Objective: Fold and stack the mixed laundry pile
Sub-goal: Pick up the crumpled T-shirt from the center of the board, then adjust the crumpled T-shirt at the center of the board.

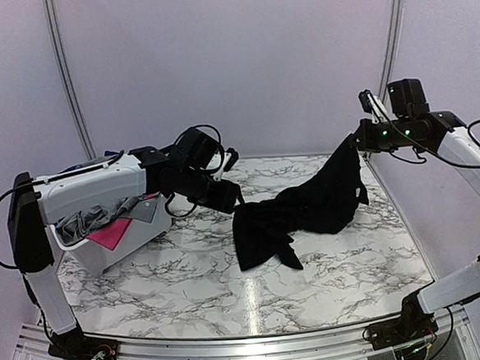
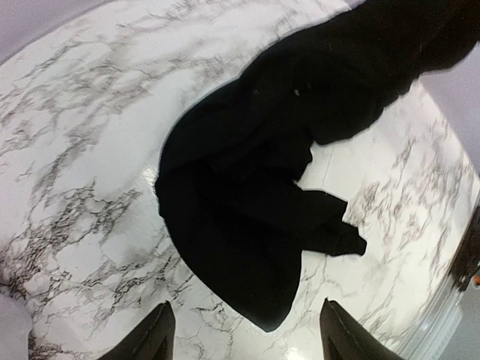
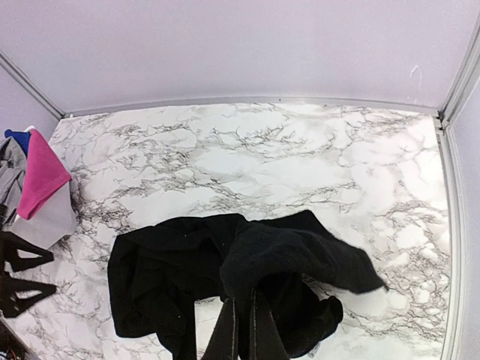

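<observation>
Garment (image 1: 308,204) pinched by right end effector (image 1: 359,137), left end effector (image 2: 246,315) spread, basket (image 1: 141,232) far left

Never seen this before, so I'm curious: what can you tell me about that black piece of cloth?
The black garment is soft, matte cloth, crumpled and unfolded. One end is pinched in the shut right gripper and lifted; the rest drapes down and trails left across the marble table. The open left gripper hovers by its low end, apart.

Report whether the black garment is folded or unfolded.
Unfolded: the black garment lies crumpled on the marble table, one end held up by the right gripper, which is shut on it.
</observation>
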You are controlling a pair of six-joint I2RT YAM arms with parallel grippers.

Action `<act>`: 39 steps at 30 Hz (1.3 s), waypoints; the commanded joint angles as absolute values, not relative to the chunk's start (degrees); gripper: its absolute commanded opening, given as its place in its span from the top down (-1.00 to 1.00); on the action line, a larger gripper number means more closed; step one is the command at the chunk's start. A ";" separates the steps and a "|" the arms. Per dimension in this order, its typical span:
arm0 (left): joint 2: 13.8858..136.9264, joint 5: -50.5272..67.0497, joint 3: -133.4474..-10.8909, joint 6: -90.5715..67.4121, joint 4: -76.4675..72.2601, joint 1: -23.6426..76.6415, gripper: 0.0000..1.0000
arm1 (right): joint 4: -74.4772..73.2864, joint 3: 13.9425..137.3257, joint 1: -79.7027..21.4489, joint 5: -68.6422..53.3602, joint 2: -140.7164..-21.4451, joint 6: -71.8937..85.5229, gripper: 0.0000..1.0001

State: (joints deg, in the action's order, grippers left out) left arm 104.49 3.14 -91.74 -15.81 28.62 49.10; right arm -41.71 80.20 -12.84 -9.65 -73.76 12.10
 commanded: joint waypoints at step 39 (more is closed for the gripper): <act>107.25 2.84 -92.47 -20.36 13.68 51.68 -0.89 | -40.78 126.85 -12.76 0.15 -76.92 11.37 1.00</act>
